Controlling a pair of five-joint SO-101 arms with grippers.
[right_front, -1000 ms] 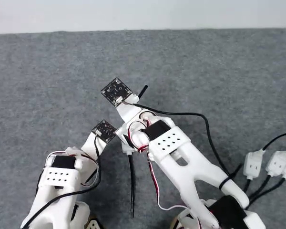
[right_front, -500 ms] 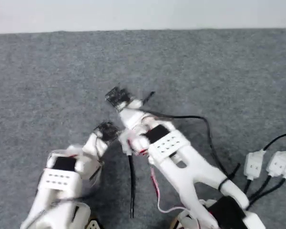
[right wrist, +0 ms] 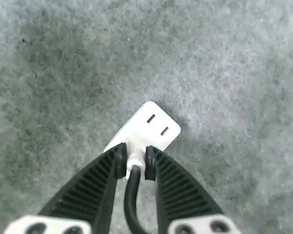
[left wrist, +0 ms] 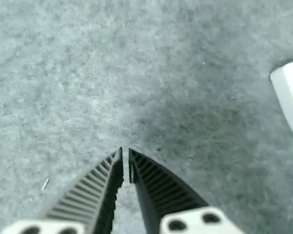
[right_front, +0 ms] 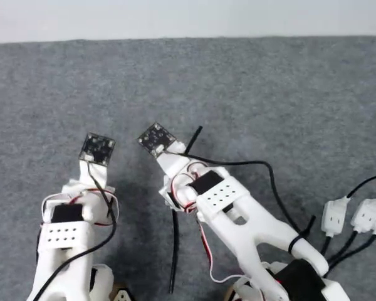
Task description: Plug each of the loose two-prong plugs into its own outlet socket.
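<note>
- The right end effector (right wrist: 135, 158) is clamped on a corded plug, over a white two-slot socket (right wrist: 149, 127). The socket juts out just past the fingertips with its slotted face turned toward the wrist camera. The plug's black cord (right wrist: 131, 197) runs back between the fingers. Whether the socket rests on the surface or is lifted cannot be told.
- The left end effector (left wrist: 125, 157) is closed with nothing between its ribbed fingers, and the tips point down at the grey surface. A white blocky piece (left wrist: 290, 97) shows farther off; what it is cannot be told.
- In the high view the right arm (right_front: 238, 216) reaches diagonally toward the middle of the worktop (right_front: 282, 94). The left arm (right_front: 66, 235) stands beside it, apart. A black cord (right_front: 173, 248) lies between them, running from under the right wrist toward the near edge.
- A short black stub (right_front: 193, 133) pokes out just beyond the right arm's wrist.
- Three white connectors (right_front: 366, 214) with black leads sit close together at the right-hand edge, well apart from both end effectors. Whether they are plugs or sockets cannot be told.
- The worktop is covered in grey felt-like material, and a pale band (right_front: 188, 19) runs along its far edge.
- Beyond both wrists the grey surface stretches on to that far edge.
</note>
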